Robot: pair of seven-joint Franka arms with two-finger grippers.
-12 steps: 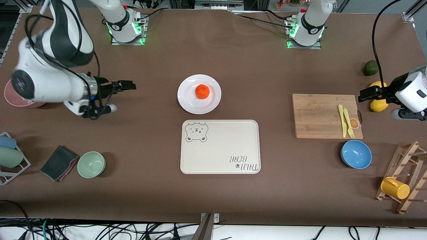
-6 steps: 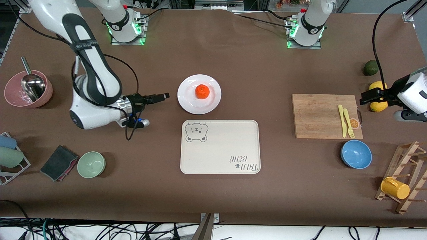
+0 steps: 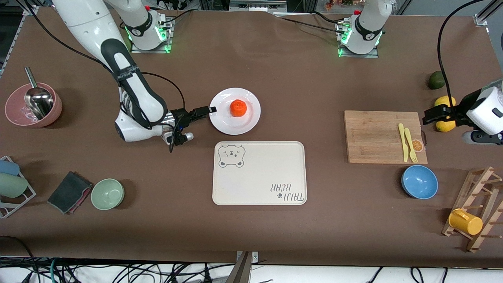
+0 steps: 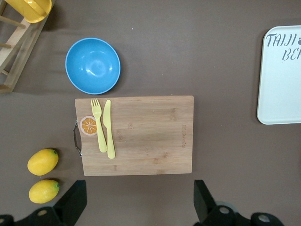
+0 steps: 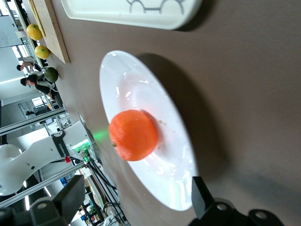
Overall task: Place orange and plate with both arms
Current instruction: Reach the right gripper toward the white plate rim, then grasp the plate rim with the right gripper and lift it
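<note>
The orange (image 3: 238, 107) sits on the white plate (image 3: 235, 126) at the table's middle, farther from the front camera than the cream tray. My right gripper (image 3: 207, 111) is open and low at the plate's rim, on the side toward the right arm's end of the table. In the right wrist view the plate (image 5: 164, 181) lies ahead of the fingers (image 5: 203, 200), with the orange (image 5: 133, 135) just ahead of the right gripper (image 5: 136, 202). My left gripper (image 3: 428, 113) is open and empty high over the table near the cutting board; it also shows in the left wrist view (image 4: 138, 205).
The cream bear-print tray (image 3: 259, 173) lies just nearer the front camera than the plate. A cutting board (image 3: 373, 135) with a yellow fork and knife, a blue bowl (image 3: 419, 181), lemons (image 3: 446, 125) and an avocado (image 3: 436, 79) are toward the left arm's end. A green bowl (image 3: 107, 193) and a pink bowl (image 3: 33, 104) are toward the right arm's end.
My right arm has swung in from its end of the table, bringing its gripper to the plate's rim. My left arm has barely moved.
</note>
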